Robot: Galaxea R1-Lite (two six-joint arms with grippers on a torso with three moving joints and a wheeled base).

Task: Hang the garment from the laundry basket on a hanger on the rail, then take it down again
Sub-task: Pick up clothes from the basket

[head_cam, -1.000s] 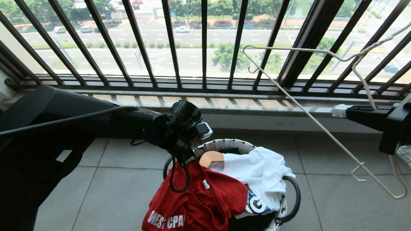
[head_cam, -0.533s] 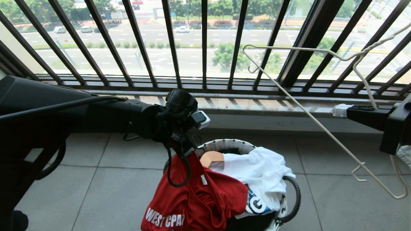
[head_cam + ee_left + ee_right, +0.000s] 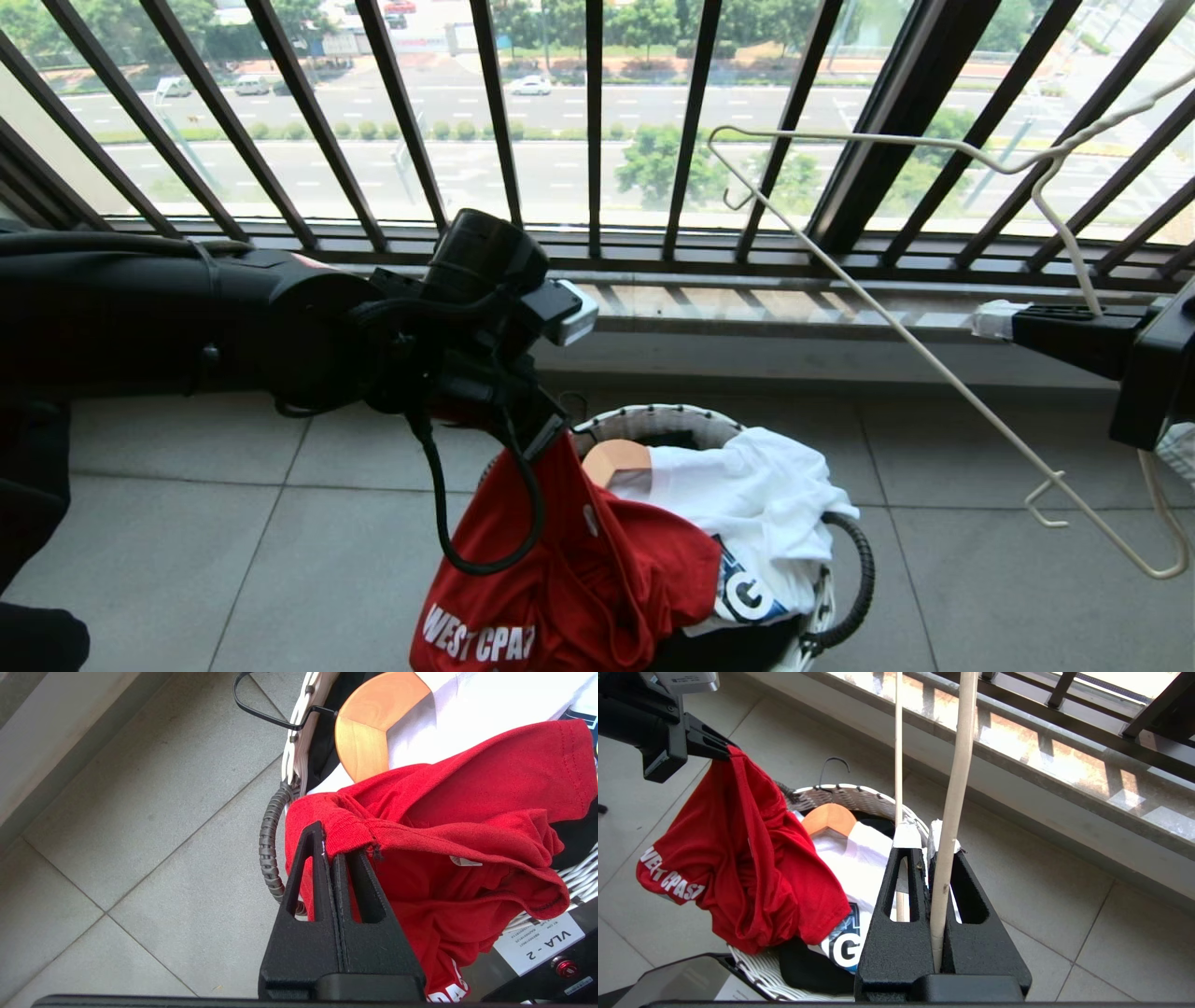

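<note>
Pinching red garment [image 3: 467,826] collar between left fingers [image 3: 317,858], above basket [image 3: 653,422]

Grey tiled floor [image 3: 233,560]; black railing [image 3: 594,121]; sunlit street beyond, probably daytime.

Place: a home balcony or window bay, used for laundry.
Floor: large grey tiles [image 3: 280,560].
Railing: black bars [image 3: 504,121] from 9 to 3 o'clock, above a stone sill [image 3: 747,308].
Outlook: a wide road with cars and trees far below, at 12 o'clock.
Laundry: a basket [image 3: 653,420] of clothes at 6 o'clock, with a wooden hanger [image 3: 611,459] in it.
</note>
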